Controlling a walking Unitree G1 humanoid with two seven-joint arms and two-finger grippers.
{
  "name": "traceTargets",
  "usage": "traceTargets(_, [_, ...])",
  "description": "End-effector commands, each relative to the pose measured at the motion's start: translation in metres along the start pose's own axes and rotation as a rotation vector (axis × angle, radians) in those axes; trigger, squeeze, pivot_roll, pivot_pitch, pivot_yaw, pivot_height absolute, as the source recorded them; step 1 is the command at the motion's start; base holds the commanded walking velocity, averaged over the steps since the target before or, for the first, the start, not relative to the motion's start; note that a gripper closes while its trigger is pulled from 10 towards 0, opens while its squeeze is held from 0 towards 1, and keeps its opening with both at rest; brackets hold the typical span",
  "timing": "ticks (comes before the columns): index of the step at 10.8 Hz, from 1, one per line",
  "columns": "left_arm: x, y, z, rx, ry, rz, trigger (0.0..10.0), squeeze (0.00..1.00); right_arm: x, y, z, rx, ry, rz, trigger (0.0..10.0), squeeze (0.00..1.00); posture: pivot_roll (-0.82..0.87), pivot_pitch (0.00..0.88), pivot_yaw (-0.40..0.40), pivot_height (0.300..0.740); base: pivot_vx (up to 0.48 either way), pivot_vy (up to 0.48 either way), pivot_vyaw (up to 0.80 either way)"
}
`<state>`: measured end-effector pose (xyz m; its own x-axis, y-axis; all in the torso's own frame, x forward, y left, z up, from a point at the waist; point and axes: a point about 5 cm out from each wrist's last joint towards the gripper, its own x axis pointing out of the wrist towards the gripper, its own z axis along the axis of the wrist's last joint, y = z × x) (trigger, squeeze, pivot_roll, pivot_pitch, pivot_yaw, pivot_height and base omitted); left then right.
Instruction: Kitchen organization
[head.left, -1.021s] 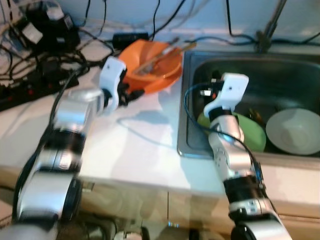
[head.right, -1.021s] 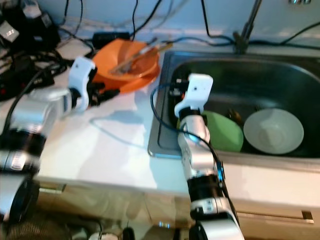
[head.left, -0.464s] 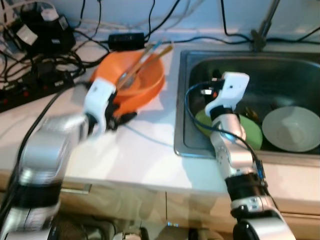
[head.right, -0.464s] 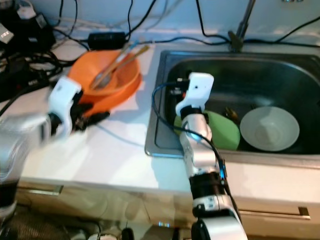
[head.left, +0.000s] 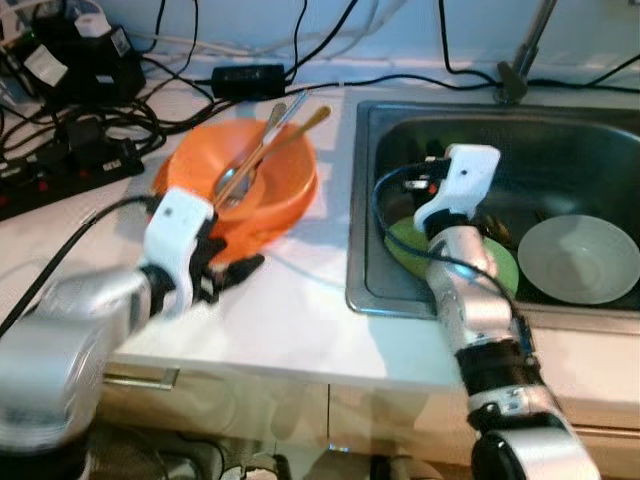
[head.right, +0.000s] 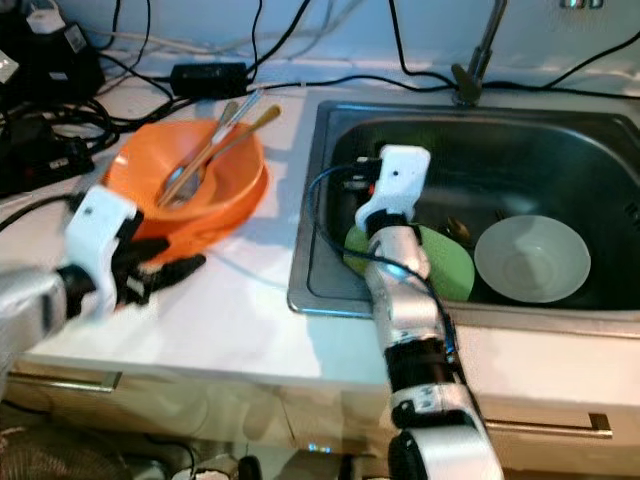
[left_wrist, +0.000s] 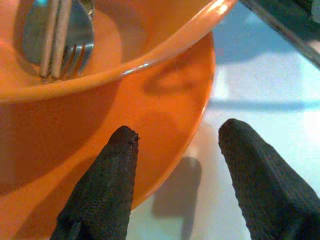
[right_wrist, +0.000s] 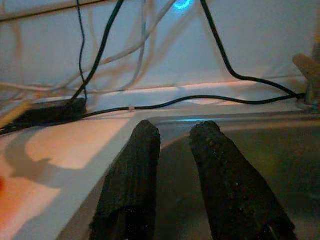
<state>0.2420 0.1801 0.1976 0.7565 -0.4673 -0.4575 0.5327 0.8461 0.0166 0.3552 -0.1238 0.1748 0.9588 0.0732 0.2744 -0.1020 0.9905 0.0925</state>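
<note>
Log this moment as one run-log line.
left gripper: open, at orange plate rim under orange bowl | right gripper: open, over sink | cutlery in bowl

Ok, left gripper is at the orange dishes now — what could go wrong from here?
1. The left gripper is open at the rim of the orange plate, one finger over it and one beside it. The plate carries an orange bowl, so a pull at the edge could tip the stack.
2. Utensils lie loose in the bowl, handles out over its rim; a jolt might spill them.
3. Cables lie on the counter behind; the arm could snag them.
</note>
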Motion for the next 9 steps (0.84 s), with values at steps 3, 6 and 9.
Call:
traceTargets(3, [-0.012, -0.012, -0.012, -0.036, 0.067, -0.012, 10.0, 0.00, 0.000, -0.007, -0.005, 0.007, 0.025, -0.006, 10.0, 0.00, 0.19, 0.102, 0.019, 0.740, 0.000, 0.000, 0.00])
traceTargets(6, [-0.015, 0.002, -0.002, -0.044, -0.002, 0.151, 10.0, 0.00, 0.003, -0.003, -0.007, 0.009, 0.032, 0.011, 10.0, 0.00, 0.20, 0.106, 0.007, 0.740, 0.000, 0.000, 0.00])
traceTargets(9, [-0.033, 0.029, 0.002, -0.008, 0.014, 0.306, 10.0, 0.00, 0.003, -0.001, -0.008, 0.014, 0.036, 0.017, 10.0, 0.00, 0.21, 0.111, 0.003, 0.740, 0.000, 0.000, 0.00])
